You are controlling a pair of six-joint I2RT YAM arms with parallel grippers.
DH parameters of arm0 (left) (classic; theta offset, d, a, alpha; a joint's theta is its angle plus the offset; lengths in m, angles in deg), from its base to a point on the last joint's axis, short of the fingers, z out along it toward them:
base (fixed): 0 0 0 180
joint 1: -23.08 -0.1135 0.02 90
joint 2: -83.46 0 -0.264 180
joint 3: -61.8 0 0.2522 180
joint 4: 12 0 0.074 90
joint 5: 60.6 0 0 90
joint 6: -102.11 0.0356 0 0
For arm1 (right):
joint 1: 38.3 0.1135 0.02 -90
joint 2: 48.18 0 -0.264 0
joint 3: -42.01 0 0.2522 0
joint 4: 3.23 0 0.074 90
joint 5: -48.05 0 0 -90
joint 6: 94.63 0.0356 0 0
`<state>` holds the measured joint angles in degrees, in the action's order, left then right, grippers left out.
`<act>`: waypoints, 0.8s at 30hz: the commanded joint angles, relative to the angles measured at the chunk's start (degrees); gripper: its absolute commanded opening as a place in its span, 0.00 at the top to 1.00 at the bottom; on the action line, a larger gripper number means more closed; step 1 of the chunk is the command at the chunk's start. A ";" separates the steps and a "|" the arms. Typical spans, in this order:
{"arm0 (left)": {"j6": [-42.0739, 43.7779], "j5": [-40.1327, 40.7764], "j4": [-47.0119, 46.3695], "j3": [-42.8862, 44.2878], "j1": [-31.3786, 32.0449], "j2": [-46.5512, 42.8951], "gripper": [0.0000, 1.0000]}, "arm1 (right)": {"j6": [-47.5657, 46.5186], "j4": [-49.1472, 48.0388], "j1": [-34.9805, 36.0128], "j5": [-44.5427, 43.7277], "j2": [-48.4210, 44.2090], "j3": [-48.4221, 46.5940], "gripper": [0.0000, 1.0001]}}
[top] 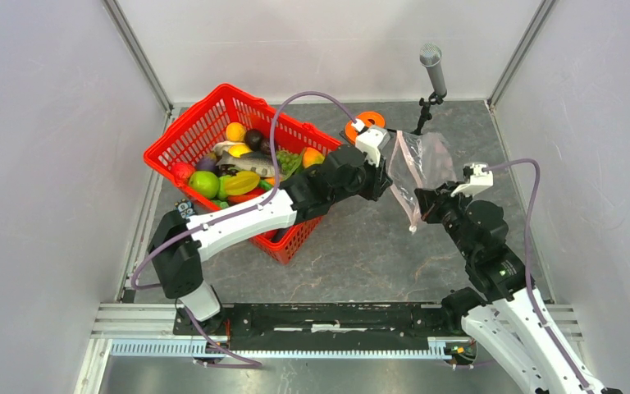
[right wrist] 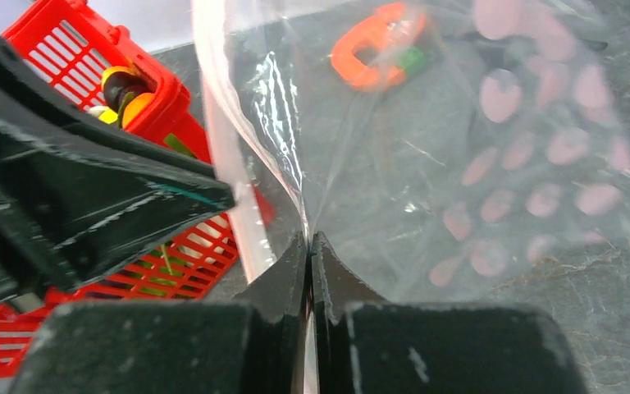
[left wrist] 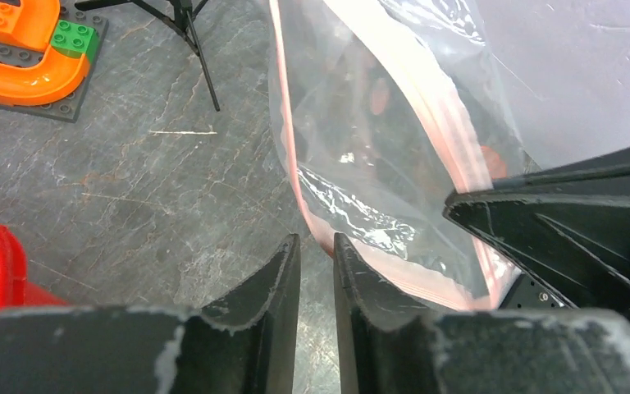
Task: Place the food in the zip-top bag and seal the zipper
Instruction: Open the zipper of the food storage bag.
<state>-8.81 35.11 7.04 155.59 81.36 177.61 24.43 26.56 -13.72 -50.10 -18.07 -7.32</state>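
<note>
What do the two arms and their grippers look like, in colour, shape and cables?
The left arm and the right arm have white links between bulky black joints. On each arm a thin lilac-grey cable loops to a small white camera block at the wrist. The left gripper and the right gripper each have two black, wedge-shaped fingers with scuffed, whitish edges.

Clear zip-top bag [top: 423, 160], rows of pale pink round dots; pinkish-white zipper [left wrist: 288, 148]. Bright red mesh basket [top: 182, 139]. Food [top: 238, 168] in green, yellow, orange and dark purple. Dark grey tabletop [top: 361, 246], marbled with pale veins. Orange toy block [left wrist: 12, 49] with green brick and grey studded plate. Black fingers [left wrist: 271, 287], scuffed pale at the edges. White-and-black arms [top: 238, 220], mauve cables [top: 295, 103].
</note>
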 commanded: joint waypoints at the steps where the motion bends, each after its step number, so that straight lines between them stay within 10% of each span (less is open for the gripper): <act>1: 1.38 0.72 -3.93 3.12 0.29 1.74 0.74 | -3.81 0.31 -0.15 4.44 0.51 -4.81 0.92; 7: 2.35 -1.60 -5.01 3.04 0.30 1.48 0.98 | -10.95 4.90 -0.15 5.75 2.34 -8.60 0.82; 18: 1.03 -5.45 -8.01 1.82 0.20 1.92 0.98 | -12.49 5.99 -0.14 3.70 2.88 -8.67 1.00; 21: 0.12 -4.57 -6.82 2.19 0.24 2.26 0.62 | -10.78 4.14 -0.15 3.80 2.09 -6.58 1.00; 24: -0.33 -4.28 -6.14 2.32 0.22 2.65 0.52 | -9.86 3.48 -0.17 3.98 1.82 -5.76 1.00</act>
<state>-8.73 30.70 2.10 156.09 81.36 179.49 12.96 33.21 -13.72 -46.03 -15.76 -14.27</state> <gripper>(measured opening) 0.431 0.006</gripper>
